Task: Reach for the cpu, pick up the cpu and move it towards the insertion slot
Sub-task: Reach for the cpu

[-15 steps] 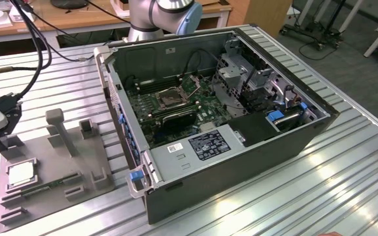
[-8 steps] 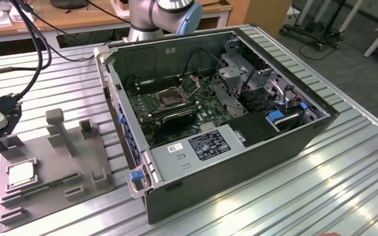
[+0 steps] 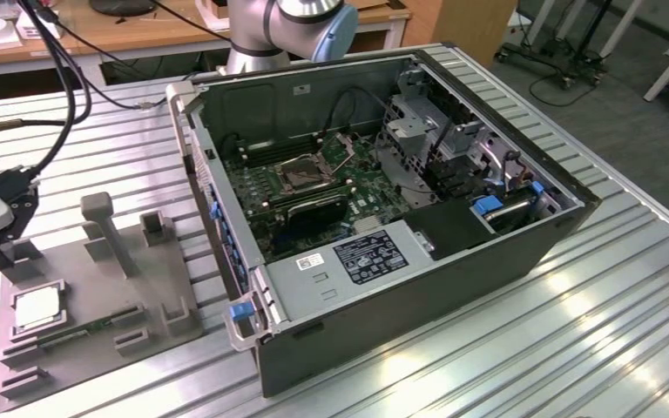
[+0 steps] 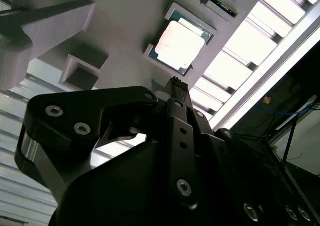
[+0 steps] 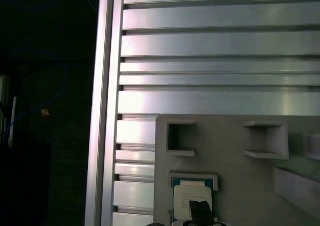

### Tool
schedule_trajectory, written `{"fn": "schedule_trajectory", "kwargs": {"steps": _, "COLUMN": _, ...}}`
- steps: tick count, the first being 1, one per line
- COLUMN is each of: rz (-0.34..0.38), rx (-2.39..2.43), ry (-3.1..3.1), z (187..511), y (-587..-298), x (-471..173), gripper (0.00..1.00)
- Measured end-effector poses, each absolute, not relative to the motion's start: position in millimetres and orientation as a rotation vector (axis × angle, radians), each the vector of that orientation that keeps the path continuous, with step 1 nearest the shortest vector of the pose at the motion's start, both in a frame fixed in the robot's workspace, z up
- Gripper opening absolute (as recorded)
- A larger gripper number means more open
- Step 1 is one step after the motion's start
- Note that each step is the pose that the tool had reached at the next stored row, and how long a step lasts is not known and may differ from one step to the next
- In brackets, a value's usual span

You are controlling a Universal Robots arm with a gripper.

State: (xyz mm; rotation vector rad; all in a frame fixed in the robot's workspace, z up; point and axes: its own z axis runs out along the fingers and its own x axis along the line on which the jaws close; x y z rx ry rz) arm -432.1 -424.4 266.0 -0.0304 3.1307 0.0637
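Now gripper hovers near cpu; exterior view adds insertion slot, well apart; grip state: cannot tell.

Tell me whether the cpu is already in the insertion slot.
No: in the exterior view the cpu lies in the grey fixture on the table, away from the insertion slot inside the computer case.

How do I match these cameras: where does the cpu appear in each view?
Exterior view: cpu at the exterior view's lower left, seated in the grey fixture plate.
Second wrist view: cpu in its pale-framed pocket.
First wrist view: cpu in the same pocket.
Shared landmark: the grey fixture plate around it.
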Motion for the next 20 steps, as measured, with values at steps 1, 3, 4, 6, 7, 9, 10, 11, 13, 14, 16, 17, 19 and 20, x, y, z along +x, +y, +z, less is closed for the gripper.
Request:
{"fn": "schedule_trajectory", "kwargs": {"steps": 1, "rz": 0.064, "rx": -0.031, "ry": 3.131, "z": 266, "y": -425, "x": -432, "gripper": 0.1}}
{"fn": "schedule_trajectory", "kwargs": {"steps": 3, "rz": 0.064, "rx": -0.032, "ry": 3.131, "z": 264, "y": -427, "x": -432, "gripper": 0.1}}
{"fn": "schedule_trajectory", "kwargs": {"steps": 4, "rz": 0.064, "rx": -0.033, "ry": 3.131, "z": 263, "y": -428, "x": -432, "gripper": 0.1}}
{"fn": "schedule_trajectory", "kwargs": {"steps": 6, "rz": 0.064, "rx": -0.034, "ry": 3.131, "z": 262, "y": -431, "x": -432, "gripper": 0.1}}
{"fn": "schedule_trajectory", "kwargs": {"steps": 7, "rz": 0.065, "rx": -0.034, "ry": 3.13, "z": 260, "y": -432, "x": -432, "gripper": 0.1}}
{"fn": "schedule_trajectory", "kwargs": {"steps": 9, "rz": 0.065, "rx": -0.035, "ry": 3.131, "z": 258, "y": -435, "x": -432, "gripper": 0.1}}
{"fn": "schedule_trajectory", "kwargs": {"steps": 10, "rz": 0.065, "rx": -0.035, "ry": 3.131, "z": 256, "y": -436, "x": -432, "gripper": 0.1}}
{"fn": "schedule_trajectory", "kwargs": {"steps": 11, "rz": 0.065, "rx": -0.036, "ry": 3.13, "z": 255, "y": -437, "x": -432, "gripper": 0.1}}
{"fn": "schedule_trajectory", "kwargs": {"steps": 13, "rz": 0.065, "rx": -0.036, "ry": 3.13, "z": 252, "y": -438, "x": -432, "gripper": 0.1}}
{"fn": "schedule_trajectory", "kwargs": {"steps": 14, "rz": 0.065, "rx": -0.036, "ry": 3.13, "z": 251, "y": -438, "x": -432, "gripper": 0.1}}
{"fn": "schedule_trajectory", "kwargs": {"steps": 16, "rz": 0.065, "rx": -0.037, "ry": 3.13, "z": 241, "y": -438, "x": -432, "gripper": 0.1}}
{"fn": "schedule_trajectory", "kwargs": {"steps": 17, "rz": 0.065, "rx": -0.037, "ry": 3.13, "z": 236, "y": -439, "x": -432, "gripper": 0.1}}
{"fn": "schedule_trajectory", "kwargs": {"steps": 19, "rz": 0.065, "rx": -0.037, "ry": 3.131, "z": 235, "y": -439, "x": -432, "gripper": 0.1}}
{"fn": "schedule_trajectory", "kwargs": {"steps": 20, "rz": 0.065, "rx": -0.037, "ry": 3.131, "z": 235, "y": -439, "x": -432, "gripper": 0.1}}
